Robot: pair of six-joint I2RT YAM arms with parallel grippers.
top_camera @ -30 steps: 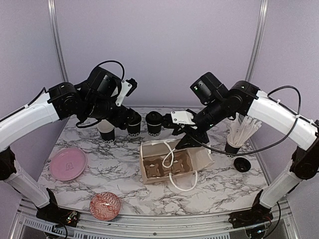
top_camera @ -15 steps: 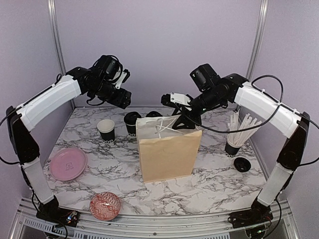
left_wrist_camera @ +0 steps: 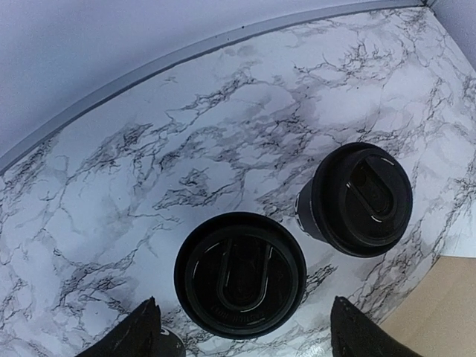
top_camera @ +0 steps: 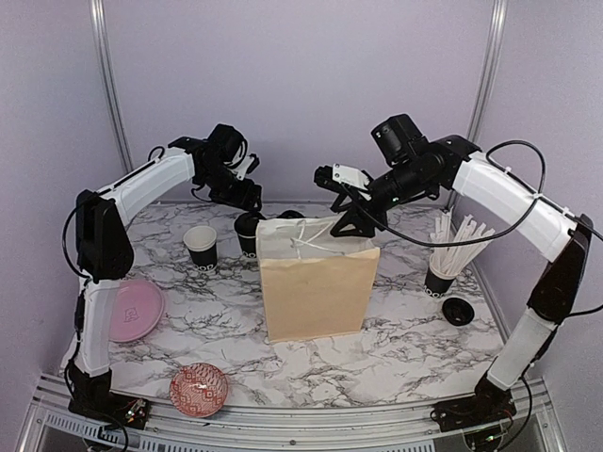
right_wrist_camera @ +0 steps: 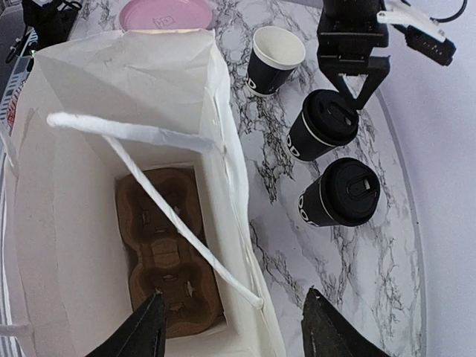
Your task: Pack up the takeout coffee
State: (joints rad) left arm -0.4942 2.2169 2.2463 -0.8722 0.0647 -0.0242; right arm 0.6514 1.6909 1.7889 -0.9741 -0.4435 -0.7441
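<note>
Takeout coffee cup (left_wrist_camera: 239, 274) lidded, just beneath left tool (left_wrist_camera: 249, 335), fingers spread, right tool (right_wrist_camera: 238, 323) spread above bag (right_wrist_camera: 67, 186)

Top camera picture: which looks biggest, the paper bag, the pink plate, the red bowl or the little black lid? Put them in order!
1. Paper bag.
2. Pink plate, partly hidden.
3. Red bowl, almost as big. It's nearer the camera, so that's unsure.
4. Black lid, smallest.
</note>
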